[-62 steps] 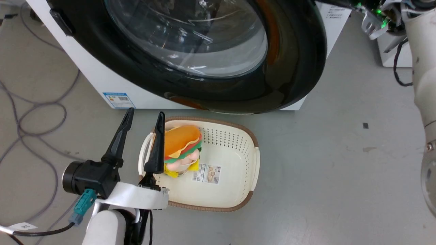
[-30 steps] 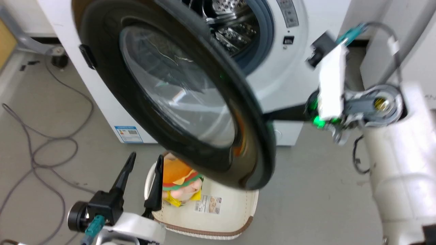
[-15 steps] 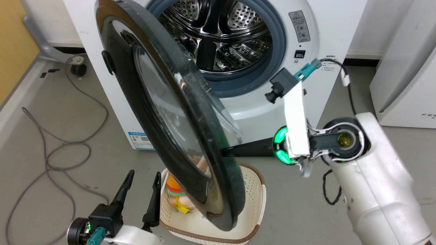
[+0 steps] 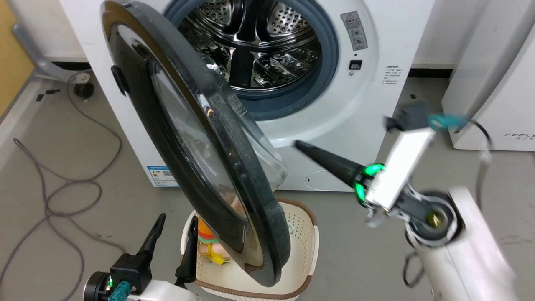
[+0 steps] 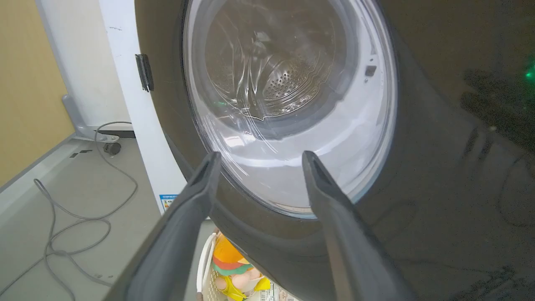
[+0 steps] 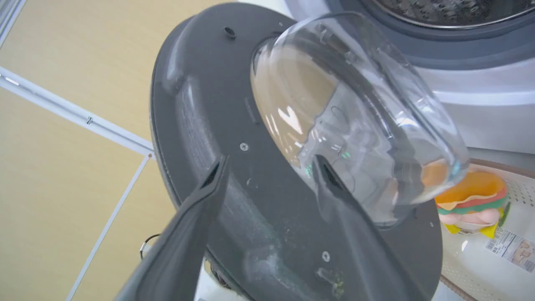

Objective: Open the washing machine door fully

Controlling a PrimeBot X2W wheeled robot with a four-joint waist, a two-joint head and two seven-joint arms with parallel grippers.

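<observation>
The washing machine door (image 4: 196,167), glossy black with a clear glass bowl (image 6: 355,117), stands swung out about halfway from the white washing machine (image 4: 347,121), so the steel drum (image 4: 250,37) is bare. My right gripper (image 4: 299,144) is open, right of the door, and points at its grey inner face (image 6: 217,138); it holds nothing, and its tips (image 6: 269,163) sit just short of the bowl. Low in front of the door's outer face (image 5: 439,167), my left gripper (image 4: 177,219) is open and empty, fingers level (image 5: 261,155).
A cream basket (image 4: 311,238) with a burger toy (image 4: 207,236) sits on the floor under the door's lower edge. Grey cables (image 4: 62,188) loop on the floor at left. A white appliance (image 4: 497,96) stands at right. The machine bears a blue label (image 4: 161,175).
The door has swung further open, to about half open. My right gripper has come off the door's inner side, moving right. The head camera has shifted.
</observation>
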